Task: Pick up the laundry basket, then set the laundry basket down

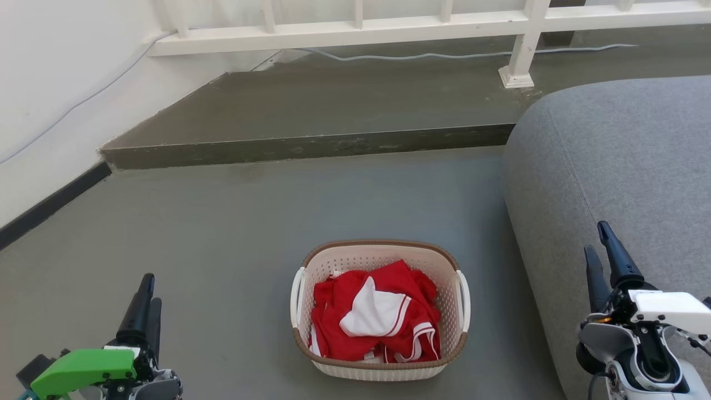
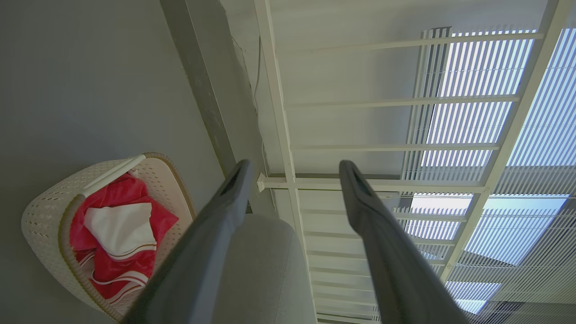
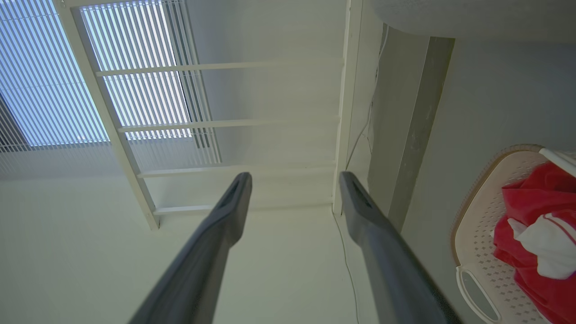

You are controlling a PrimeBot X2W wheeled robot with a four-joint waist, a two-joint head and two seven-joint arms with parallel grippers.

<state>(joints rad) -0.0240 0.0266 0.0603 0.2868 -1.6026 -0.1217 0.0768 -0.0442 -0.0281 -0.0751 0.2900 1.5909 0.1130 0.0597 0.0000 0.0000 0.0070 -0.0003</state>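
Between my left gripper [image 1: 151, 289] and right gripper [image 1: 595, 238] sits laundry basket [image 1: 380, 369], white handles [image 1: 297, 297] facing each arm, likely for two-sided lift; both pincers apart, empty.

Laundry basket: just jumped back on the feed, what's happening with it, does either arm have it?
Nothing has hold of the laundry basket. It sits on the grey floor in front of the robot, beside the grey sofa, with red and white clothes inside. The left gripper and right gripper hang open on either side of it, apart from its white handles, fingers empty. The pick-up has not begun.
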